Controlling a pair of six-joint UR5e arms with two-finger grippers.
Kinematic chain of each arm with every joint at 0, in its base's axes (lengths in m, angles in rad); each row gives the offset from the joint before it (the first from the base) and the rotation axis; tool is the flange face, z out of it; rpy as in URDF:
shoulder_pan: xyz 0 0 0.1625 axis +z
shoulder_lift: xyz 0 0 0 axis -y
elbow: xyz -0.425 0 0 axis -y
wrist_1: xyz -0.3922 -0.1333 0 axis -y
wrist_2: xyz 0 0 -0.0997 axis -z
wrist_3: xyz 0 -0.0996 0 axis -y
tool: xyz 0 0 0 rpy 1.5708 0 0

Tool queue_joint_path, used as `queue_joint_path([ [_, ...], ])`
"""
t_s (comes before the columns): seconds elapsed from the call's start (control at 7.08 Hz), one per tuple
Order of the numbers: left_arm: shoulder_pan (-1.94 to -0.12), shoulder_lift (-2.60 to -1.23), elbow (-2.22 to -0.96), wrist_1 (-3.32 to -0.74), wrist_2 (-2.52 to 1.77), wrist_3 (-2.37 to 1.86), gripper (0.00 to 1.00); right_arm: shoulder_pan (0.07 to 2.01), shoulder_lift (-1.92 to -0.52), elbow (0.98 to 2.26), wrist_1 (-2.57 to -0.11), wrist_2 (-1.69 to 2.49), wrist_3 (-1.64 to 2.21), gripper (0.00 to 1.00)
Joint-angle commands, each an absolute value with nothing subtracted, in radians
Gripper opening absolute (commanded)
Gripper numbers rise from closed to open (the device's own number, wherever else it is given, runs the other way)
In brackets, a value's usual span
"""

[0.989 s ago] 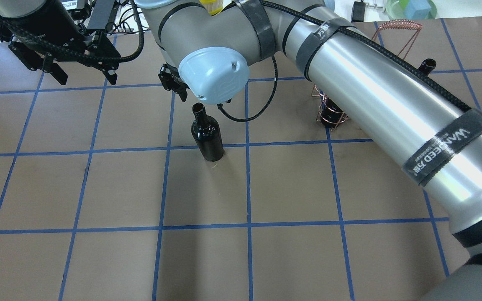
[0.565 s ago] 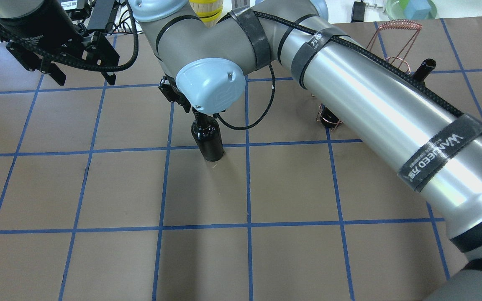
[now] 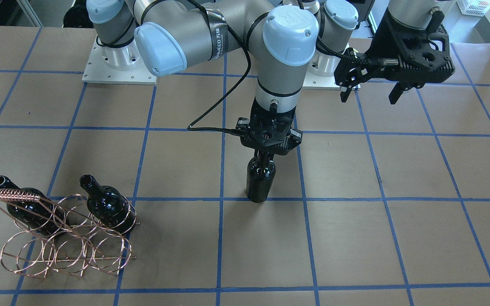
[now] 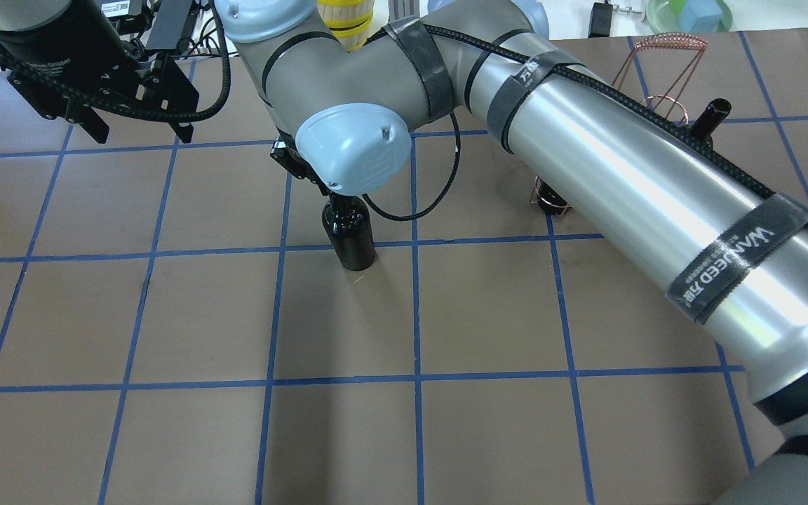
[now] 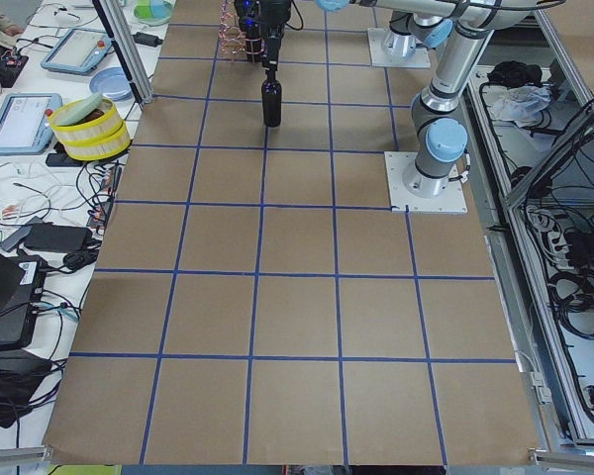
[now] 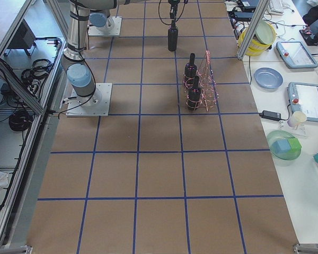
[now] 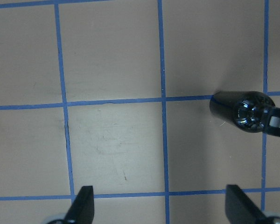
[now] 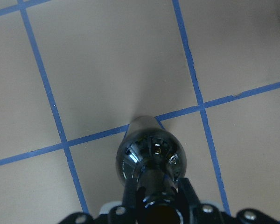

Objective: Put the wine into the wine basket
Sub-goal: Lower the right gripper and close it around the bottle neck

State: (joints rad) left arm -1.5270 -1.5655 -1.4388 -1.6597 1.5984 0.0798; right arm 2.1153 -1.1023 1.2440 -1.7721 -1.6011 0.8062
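Observation:
A near-black wine bottle [image 3: 260, 180] stands upright on the table's middle, also in the overhead view [image 4: 350, 235] and the left wrist view [image 7: 238, 109]. My right gripper [image 3: 265, 155] reaches straight down over it and is shut on its neck; in the right wrist view [image 8: 158, 203] the fingers [image 8: 185, 196] press both sides of the neck above the shoulders [image 8: 149, 149]. The copper wire wine basket [image 3: 66, 248] stands at my far right with two bottles [image 3: 109, 206] [image 3: 24, 208] in its rings. My left gripper [image 4: 143, 133] hangs open and empty, apart from everything.
My right forearm [image 4: 656, 182] crosses above the table's right half and hides most of the basket [image 4: 670, 42] in the overhead view. Stacked yellow bowls [image 5: 89, 124] and a green dish [image 4: 688, 14] sit off the mat. The arm bases [image 3: 117, 63] stand at the near edge.
My right gripper moved over the standing bottle and came down around its neck. The bottle has stayed in place. The left gripper has not moved.

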Motion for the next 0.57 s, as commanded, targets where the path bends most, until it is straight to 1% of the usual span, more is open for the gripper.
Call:
queue_joint_path([
  [0.0, -1.526, -1.565, -1.439, -1.660, 1.598, 0.080, 1.00, 2.115, -1.103, 1.244, -1.787, -1.585, 0.804, 0.15],
  [0.14, -1.526, -1.565, -1.439, -1.660, 1.598, 0.080, 1.00, 2.115, -1.104, 1.244, -1.787, -1.583, 0.805, 0.12],
  [0.42, -1.526, -1.563, -1.439, -1.660, 1.600, 0.080, 1.00, 2.097, -1.132, 1.239, -1.781, -1.583, 0.784, 0.10],
])
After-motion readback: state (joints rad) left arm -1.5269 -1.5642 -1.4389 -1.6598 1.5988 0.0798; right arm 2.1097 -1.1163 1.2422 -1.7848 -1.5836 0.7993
